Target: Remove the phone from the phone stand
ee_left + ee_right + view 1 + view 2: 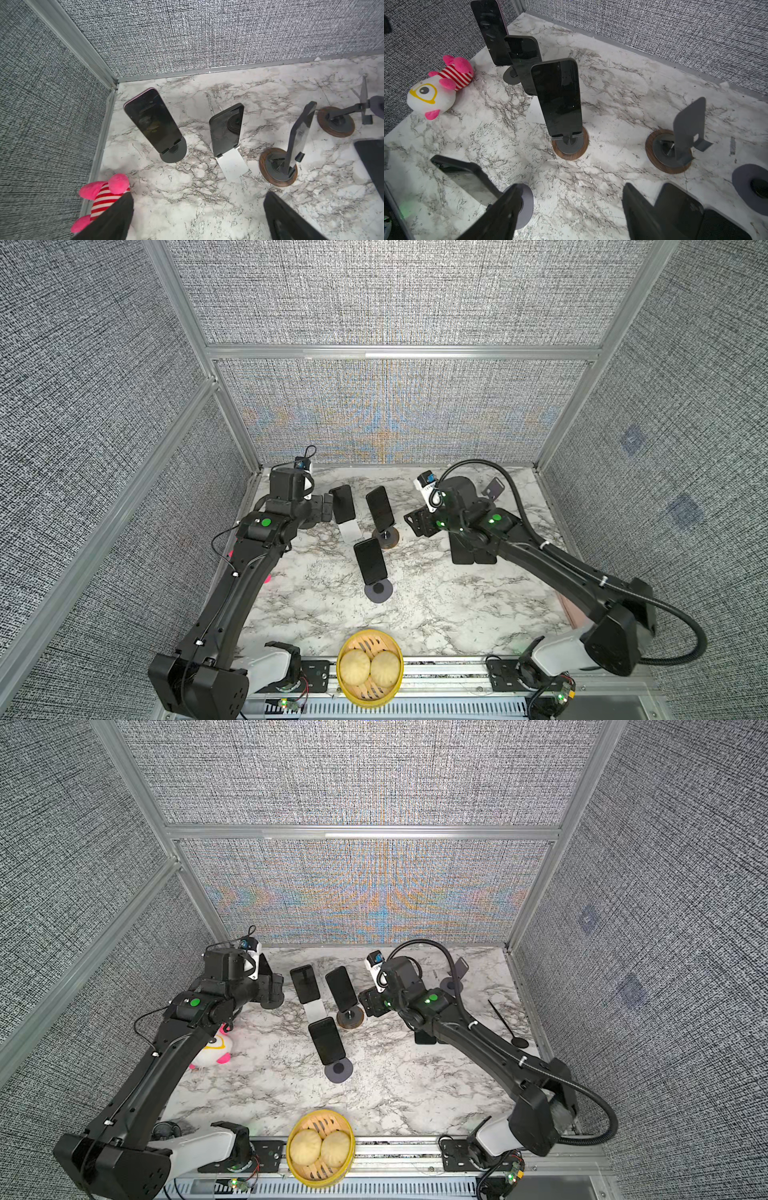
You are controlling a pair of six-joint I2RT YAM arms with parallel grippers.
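Several black phones lean on stands. One sits on a wood-based phone stand [570, 145], the phone [558, 97] upright. Another rests on a white stand [351, 531], a third on a grey disc stand [379, 591], and a fourth on a dark round stand [173, 154]. An empty wood-based stand [683, 135] is to the right. A dark phone [679, 207] lies flat on the marble beside my right gripper [571, 186], which is open over bare marble. My left gripper [198, 194] is open and holds nothing, with the phones beyond it.
A pink and white plush toy [216, 1048] lies near the left wall. A yellow steamer basket [370, 695] holding two buns sits at the front edge. A thin black spoon [507, 1023] lies at the right. Grey fabric walls enclose three sides.
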